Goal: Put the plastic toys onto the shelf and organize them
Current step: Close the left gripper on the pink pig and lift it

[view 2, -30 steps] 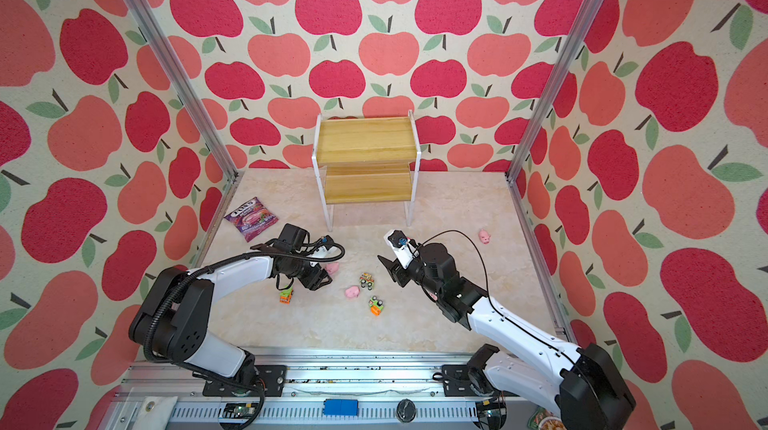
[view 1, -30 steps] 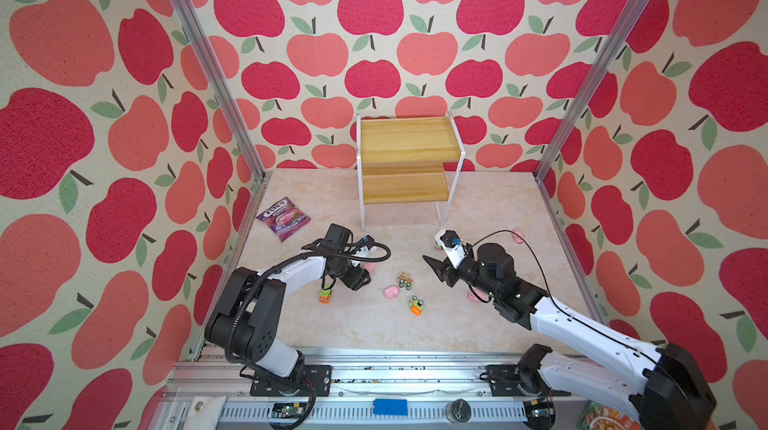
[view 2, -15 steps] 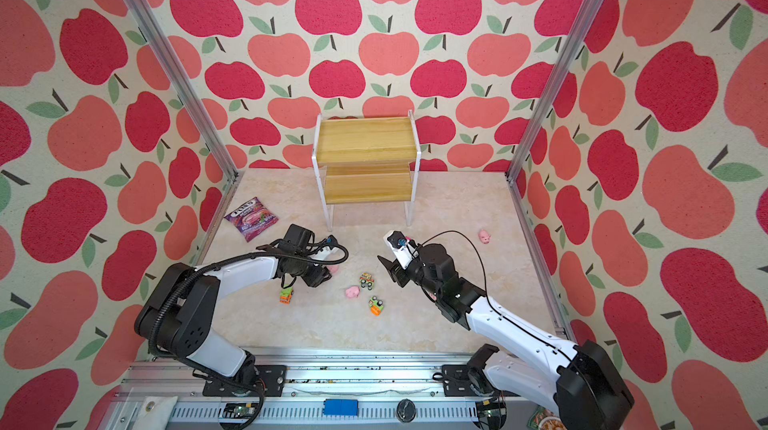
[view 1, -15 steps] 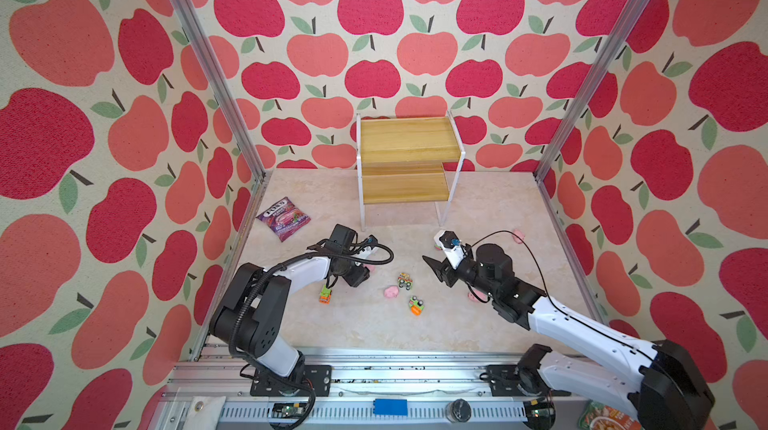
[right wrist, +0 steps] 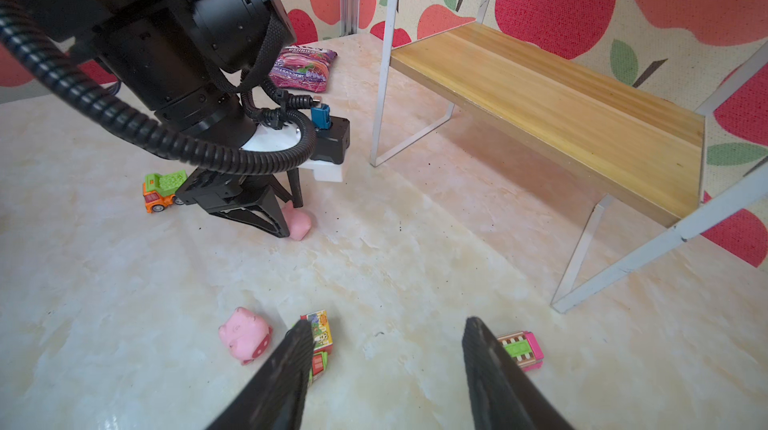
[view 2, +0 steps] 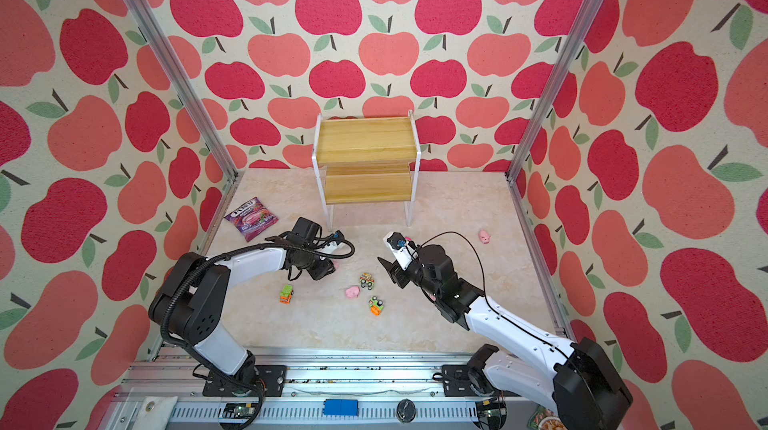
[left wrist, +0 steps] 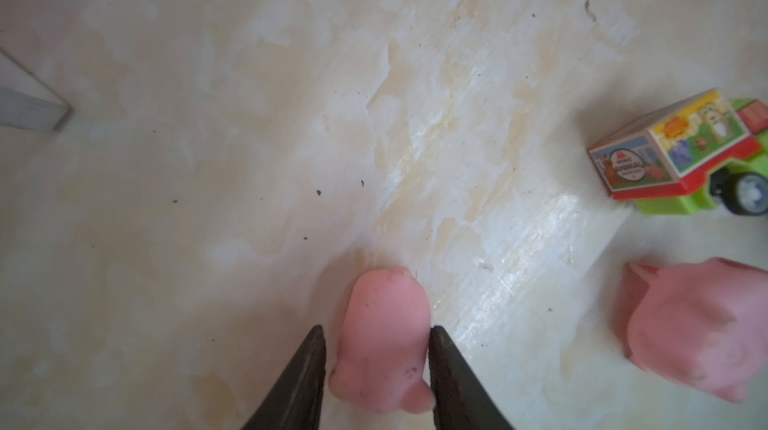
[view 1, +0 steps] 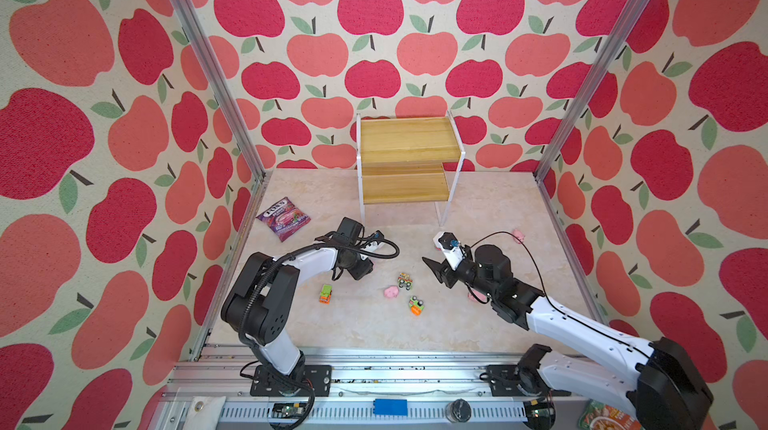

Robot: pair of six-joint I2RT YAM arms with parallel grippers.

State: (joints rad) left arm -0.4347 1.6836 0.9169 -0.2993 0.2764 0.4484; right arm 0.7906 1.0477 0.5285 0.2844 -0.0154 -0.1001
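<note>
Between the left jaws, down on the marble-patterned desk (view 1: 365,328), lies a pink pig (left wrist: 384,340); those jaws have drawn in from the wider spread of a second ago and now flank it closely, one fingertip (left wrist: 440,349) against its side, the other so near that I cannot tell whether the pig is truly clamped; it rests on the desk, as before. Just off to one side of the left jaws sit a second pink pig (left wrist: 698,324) and a green truck (left wrist: 681,149) with an animal-print box; an orange-and-green truck (view 1: 325,294) lies behind them, toward that arm's base; none of these has moved. Across the desk the right jaws hang above the surface, moderately spread and holding nothing, unchanged from a second ago; the green truck lies beside one of their fingertips and a pink vehicle (right wrist: 519,351) beside the other, with bare desk between. A green-and-orange vehicle (view 1: 415,305) sits on the near side of the right jaws; a third pig (view 1: 517,235) lies well apart, beyond that arm's wrist. The shelf (view 1: 405,187) stands beyond both jaws against the back wall, apart from every toy; a purple candy bag (view 1: 284,218) lies beyond the left jaws, toward the left wall.
</note>
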